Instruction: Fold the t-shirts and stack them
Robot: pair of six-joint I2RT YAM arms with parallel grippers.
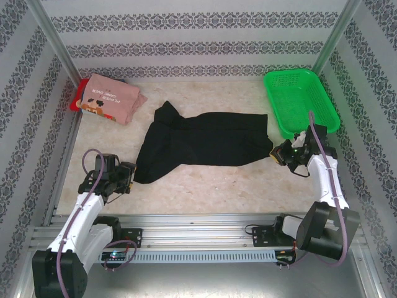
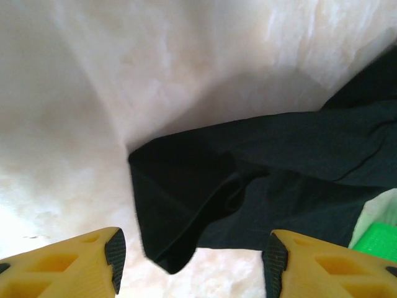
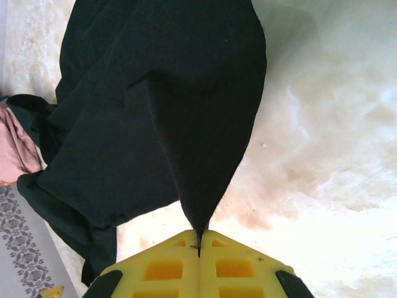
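T-shirts stand at roughly two of three dealt with. The pink shirt (image 1: 111, 99) lies folded in the far left corner of the surface (image 1: 217, 186), on top of the red shirt (image 1: 79, 94), of which a thin edge shows. The black shirt (image 1: 205, 143) is not yet folded. It lies rumpled mid-surface, close to that pile and just left of the green basket (image 1: 301, 99).

Its long axis runs left to right, with the left end a little nearer the arms. A narrow part juts toward the far left — sleeve or neck, I cannot tell.

The right claw (image 1: 277, 153) is closed, pinching the shirt's right near corner. The left claw (image 1: 129, 177) is open beside the left near corner, gripping nothing. What is left, I judge: fold the black shirt and add it to the pile.
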